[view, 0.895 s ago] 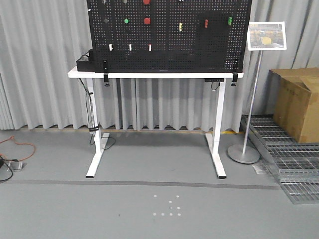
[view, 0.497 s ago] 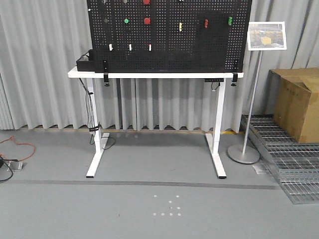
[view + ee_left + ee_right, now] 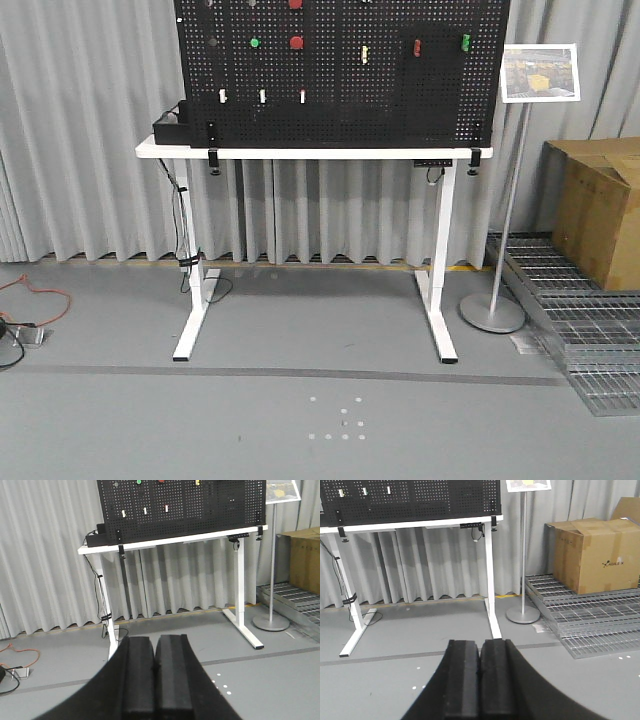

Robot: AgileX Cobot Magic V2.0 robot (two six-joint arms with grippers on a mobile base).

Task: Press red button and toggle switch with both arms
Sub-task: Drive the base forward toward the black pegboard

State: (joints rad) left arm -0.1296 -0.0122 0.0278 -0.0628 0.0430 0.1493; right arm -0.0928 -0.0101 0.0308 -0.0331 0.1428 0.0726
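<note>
**Both grippers shut, well short of the switch board**

Closest to the wrist cameras, the left gripper point(image 3: 155, 647) and the right gripper point(image 3: 480, 650) look alike. Each has two blocky matte-black fingers pressed flat together with only a thin seam between them, and neither holds anything. Both hang over the grey floor point(image 3: 150, 420), well apart from the table.

Farther off stands a white table point(image 3: 300, 152) with a black pegboard point(image 3: 340, 115) upright on it. High on the board, a round red button point(image 3: 297, 42) sits just right of a green button point(image 3: 254, 42) (a second red one is cut off by the top edge of the front view). Below them runs a row of three small white toggle switches point(image 3: 262, 96).

Right of the table are a sign stand point(image 3: 540, 73) and a cardboard box point(image 3: 600, 210) near metal grating point(image 3: 570, 300). A grey curtain point(image 3: 90, 130) hangs behind everything.
</note>
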